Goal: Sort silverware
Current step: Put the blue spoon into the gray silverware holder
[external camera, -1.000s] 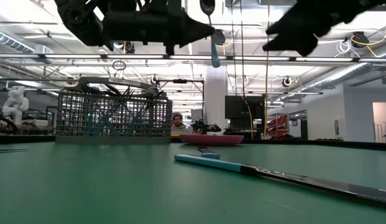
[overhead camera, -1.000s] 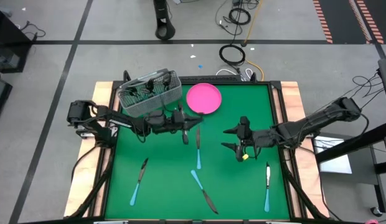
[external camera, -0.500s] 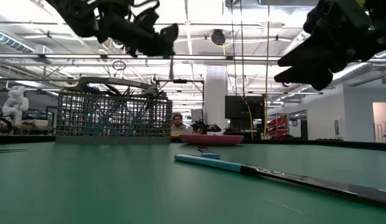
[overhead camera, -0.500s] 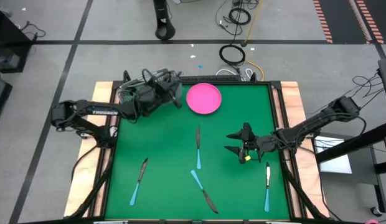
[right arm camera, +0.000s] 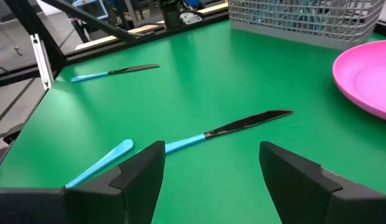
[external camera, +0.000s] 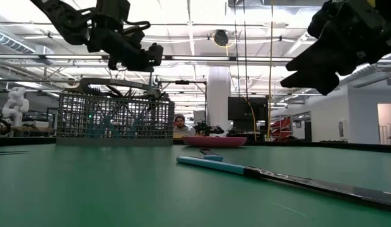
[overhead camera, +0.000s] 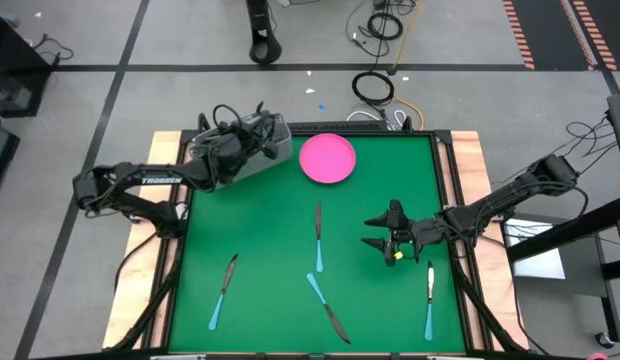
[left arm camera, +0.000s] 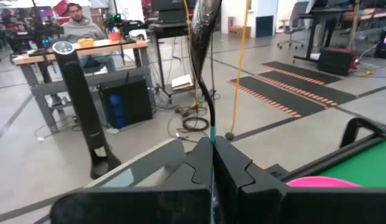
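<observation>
I work in a robotics lab, a big open hall more than a room. My green-topped desk (overhead camera: 270, 240) stands on a grey concrete floor (overhead camera: 70, 100) marked with dark lines and orange-striped tape (left arm camera: 274, 99), with loose cable coils (overhead camera: 372, 88) lying behind it. Looking level across the desk, I see an exposed ceiling of beams and strip lights (external camera: 202, 38), a white column (external camera: 217, 94) and monitors (external camera: 246, 113). Beyond my left wrist, a person (left arm camera: 78, 25) sits at a workbench (left arm camera: 81, 59) with a computer tower (left arm camera: 127, 102) under it.
</observation>
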